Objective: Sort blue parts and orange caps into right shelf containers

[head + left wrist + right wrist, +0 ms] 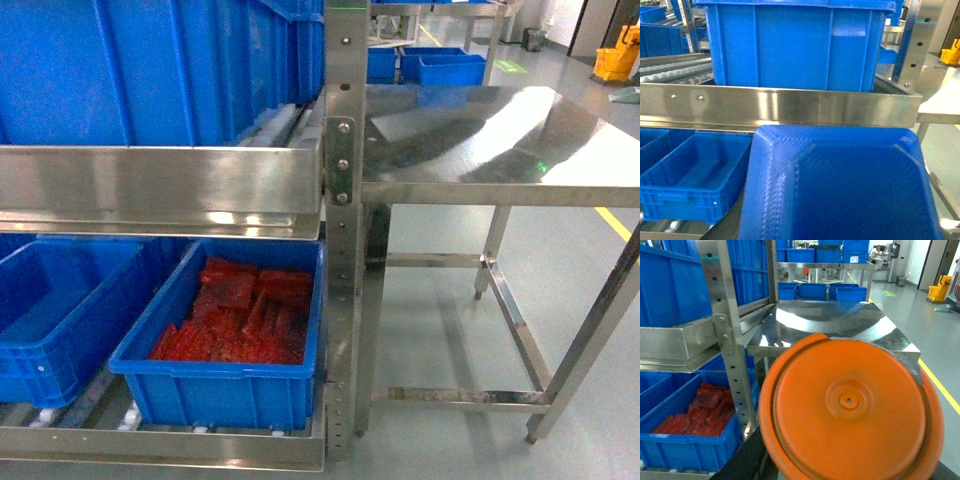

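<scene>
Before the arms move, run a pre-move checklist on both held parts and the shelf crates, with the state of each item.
1. Orange cap fills the right wrist view, close to the camera: ok.
2. Blue part fills the left wrist view: ok.
3. Right pincer grip on the cap: cannot tell, fingers hidden.
4. Left pincer grip on the part: cannot tell.
5. Lower right crate already holds red pieces; room for more: cannot tell.
6. Lower left crate shows a bare floor: ok.
</scene>
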